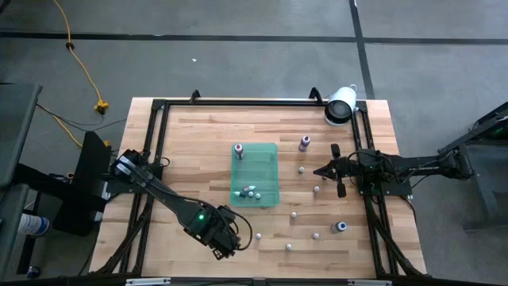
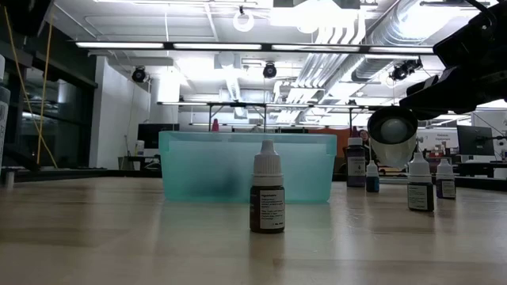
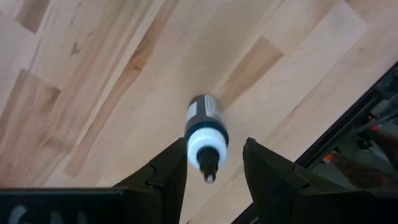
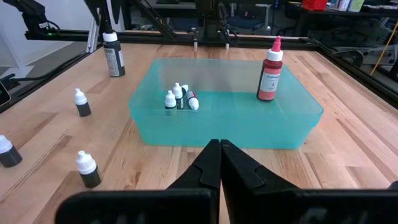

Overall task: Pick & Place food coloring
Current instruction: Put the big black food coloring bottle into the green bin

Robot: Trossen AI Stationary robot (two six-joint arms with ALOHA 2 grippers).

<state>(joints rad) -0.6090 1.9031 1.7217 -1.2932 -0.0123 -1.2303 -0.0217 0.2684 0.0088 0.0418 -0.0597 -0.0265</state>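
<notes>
one small bottle [image 3: 206, 134] stands upright, tip up, between left gripper [image 3: 208, 167] fingers.

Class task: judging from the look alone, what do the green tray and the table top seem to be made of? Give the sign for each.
Tray: probably plastic, translucent with a frosted finish; the bottles inside show hazily through its wall.
Table top: wood, likely jointed planks with a smooth matt finish; grain and strips of differing tone are visible.
</notes>
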